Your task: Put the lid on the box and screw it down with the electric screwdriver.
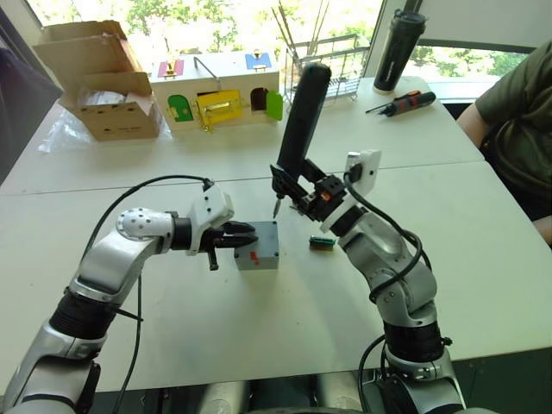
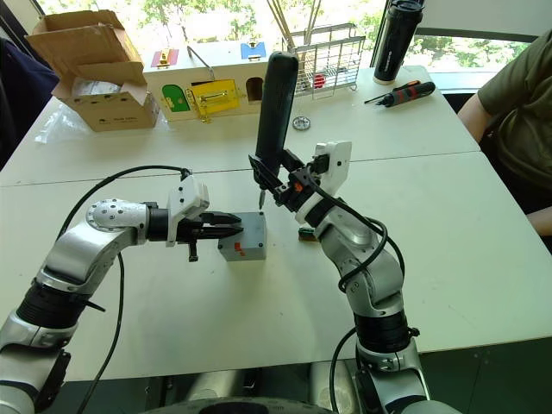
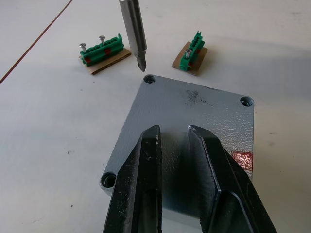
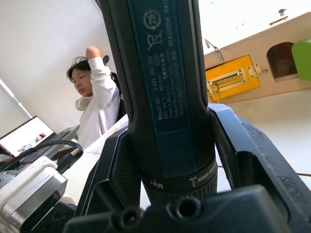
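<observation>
The grey box (image 1: 257, 255) stands mid-table with the lid (image 3: 194, 111) lying on top of it, corner holes showing. My left gripper (image 1: 244, 235) reaches in from the left; its fingers (image 3: 146, 174) lie flat on the lid, close together with nothing between them. The electric screwdriver (image 1: 300, 121) stands nearly upright in my right gripper (image 1: 302, 186), which is shut on its lower end. Its metal bit (image 3: 136, 34) hangs well above the table beside the lid's far corner hole (image 3: 150, 79).
Two green terminal blocks with screws (image 3: 100, 50) (image 3: 190, 53) lie just to the right of the box. At the back stand a cardboard box (image 1: 99, 82), a wooden box with coloured doors (image 1: 220, 90), a wire rack (image 1: 332, 65), a black bottle (image 1: 399, 52) and a hand screwdriver (image 1: 404, 103). A person (image 1: 517, 112) sits at the right.
</observation>
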`<state>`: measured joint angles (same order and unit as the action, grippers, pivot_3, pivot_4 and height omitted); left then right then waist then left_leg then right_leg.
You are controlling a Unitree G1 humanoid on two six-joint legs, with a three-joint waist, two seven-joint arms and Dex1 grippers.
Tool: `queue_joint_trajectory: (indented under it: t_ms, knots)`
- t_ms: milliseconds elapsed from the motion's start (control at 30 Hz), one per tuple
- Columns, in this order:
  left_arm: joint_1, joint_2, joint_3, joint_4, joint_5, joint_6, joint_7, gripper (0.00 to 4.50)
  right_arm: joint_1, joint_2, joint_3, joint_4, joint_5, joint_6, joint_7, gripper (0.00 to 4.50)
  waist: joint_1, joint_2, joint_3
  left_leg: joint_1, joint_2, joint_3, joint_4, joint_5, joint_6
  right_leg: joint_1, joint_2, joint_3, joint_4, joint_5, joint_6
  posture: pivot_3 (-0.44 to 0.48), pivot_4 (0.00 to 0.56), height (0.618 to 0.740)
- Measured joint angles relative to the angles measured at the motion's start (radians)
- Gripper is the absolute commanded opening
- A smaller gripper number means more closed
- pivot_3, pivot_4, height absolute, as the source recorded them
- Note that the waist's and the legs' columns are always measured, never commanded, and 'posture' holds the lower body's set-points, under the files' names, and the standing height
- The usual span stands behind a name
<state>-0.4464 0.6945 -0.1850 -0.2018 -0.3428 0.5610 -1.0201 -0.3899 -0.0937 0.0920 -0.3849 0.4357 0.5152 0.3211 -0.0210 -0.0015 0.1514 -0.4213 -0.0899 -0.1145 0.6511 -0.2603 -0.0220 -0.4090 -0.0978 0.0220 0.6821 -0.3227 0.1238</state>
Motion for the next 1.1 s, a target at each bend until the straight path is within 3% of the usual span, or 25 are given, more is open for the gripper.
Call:
queue_joint_trajectory:
  t_ms: [700, 1100]
  knots:
    - [-0.001, -0.01, -0.001, 0.0, 0.006, 0.002, 0.001, 0.89, 0.03, -0.007, 0.044, 0.038, -0.075, -0.081, 0.032, 1.83, 0.0, 0.0, 0.0, 0.001, 0.0, 0.0, 0.0, 0.0, 0.0, 0.001, 0.0, 0.0, 0.0, 0.0, 0.0, 0.0, 0.15, 0.74]
    - [0.007, -0.01, -0.018, 0.001, 0.021, -0.004, 0.001, 0.89, 0.088, -0.046, 0.153, 0.022, -0.18, -0.197, 0.091, 1.83, -0.007, 0.0, -0.005, 0.015, 0.001, 0.0, -0.005, -0.001, 0.001, 0.012, 0.001, 0.001, 0.0, 0.0, 0.0, 0.0, 0.15, 0.74]
